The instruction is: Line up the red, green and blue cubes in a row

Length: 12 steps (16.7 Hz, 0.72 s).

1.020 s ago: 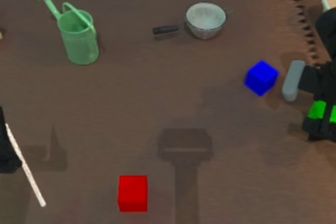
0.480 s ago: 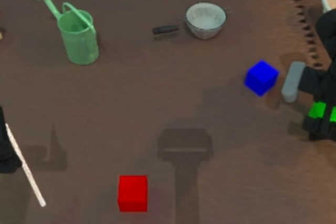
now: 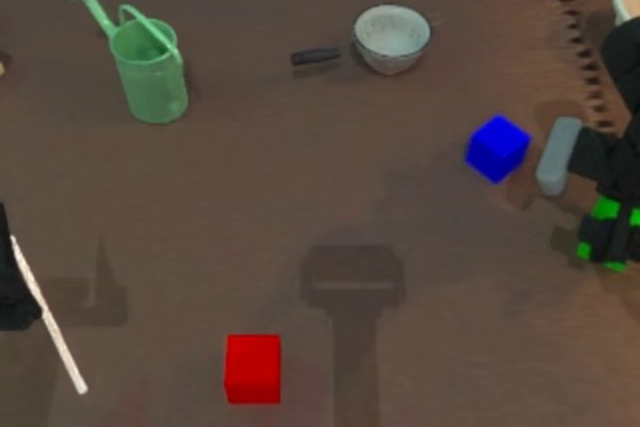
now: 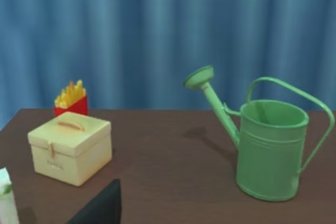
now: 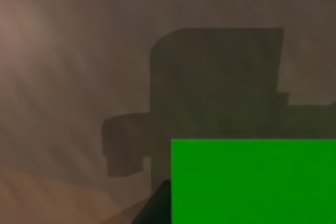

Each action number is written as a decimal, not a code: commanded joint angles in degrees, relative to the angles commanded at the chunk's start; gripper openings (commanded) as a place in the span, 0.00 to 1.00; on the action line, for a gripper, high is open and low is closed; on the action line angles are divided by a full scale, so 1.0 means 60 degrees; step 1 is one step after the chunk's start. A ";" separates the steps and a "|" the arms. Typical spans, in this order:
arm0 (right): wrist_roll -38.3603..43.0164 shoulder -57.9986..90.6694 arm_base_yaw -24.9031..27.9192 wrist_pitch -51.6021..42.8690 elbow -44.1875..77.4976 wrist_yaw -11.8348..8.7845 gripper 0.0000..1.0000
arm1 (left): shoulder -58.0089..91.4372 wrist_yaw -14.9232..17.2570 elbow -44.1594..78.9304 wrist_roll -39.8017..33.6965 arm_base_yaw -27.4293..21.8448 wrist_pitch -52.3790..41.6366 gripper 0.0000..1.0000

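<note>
The green cube [image 3: 605, 209] lies near the table's right edge, mostly covered by my right gripper [image 3: 608, 239], which stands open over it with the jaws either side. In the right wrist view the green cube [image 5: 252, 182] fills the near corner, a dark fingertip [image 5: 157, 205] beside its edge. The blue cube [image 3: 497, 147] sits to the left of that gripper and farther back. The red cube [image 3: 252, 368] rests near the front edge, left of centre. My left gripper [image 3: 12, 287] is parked open at the left edge, one of its fingers [image 4: 102, 208] showing.
A pale green watering can [image 3: 150, 72] stands at the back left. A grey bowl with a dark handle [image 3: 392, 37] is at the back centre. The grey piece beside the blue cube is part of my right arm. A cream box [image 4: 71, 148] and fries [image 4: 71, 100] sit to the left of the can.
My right gripper has lowered around the green cube, and more green now shows at its sides. The blue cube, the red cube and the left arm have not moved.
</note>
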 joint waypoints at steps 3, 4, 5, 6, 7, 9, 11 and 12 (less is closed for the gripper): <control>0.0000 0.0000 0.0000 0.0000 0.0000 0.0000 0.00 | 0.0000 0.0000 0.0000 0.0000 0.0000 0.0000 1.00; 0.0000 0.0000 0.0000 0.0000 0.0000 0.0000 0.00 | 0.0000 0.0000 0.0000 0.0000 0.0000 0.0000 1.00; 0.0171 -0.0341 0.0031 -0.0319 0.0043 -0.0099 0.00 | 0.0000 0.0000 0.0000 0.0000 0.0000 0.0000 1.00; 0.0169 -0.0348 0.0033 -0.0352 0.0064 -0.0095 0.00 | 0.0000 0.0000 0.0000 0.0000 0.0000 0.0000 1.00; 0.0158 -0.0386 0.0042 -0.0485 0.0143 -0.0083 0.00 | 0.0000 0.0000 0.0000 0.0000 0.0000 0.0000 1.00; 0.0134 -0.0564 0.0071 -0.1045 0.0453 -0.0068 0.00 | 0.0000 0.0000 0.0000 0.0000 0.0000 0.0000 1.00; 0.0141 -0.0856 0.0078 -0.1814 0.0880 -0.0077 0.00 | 0.0000 0.0000 0.0000 0.0000 0.0000 0.0000 1.00; 0.0147 -0.1011 0.0082 -0.2168 0.1091 -0.0087 0.00 | 0.0000 0.0000 0.0000 0.0000 0.0000 0.0000 1.00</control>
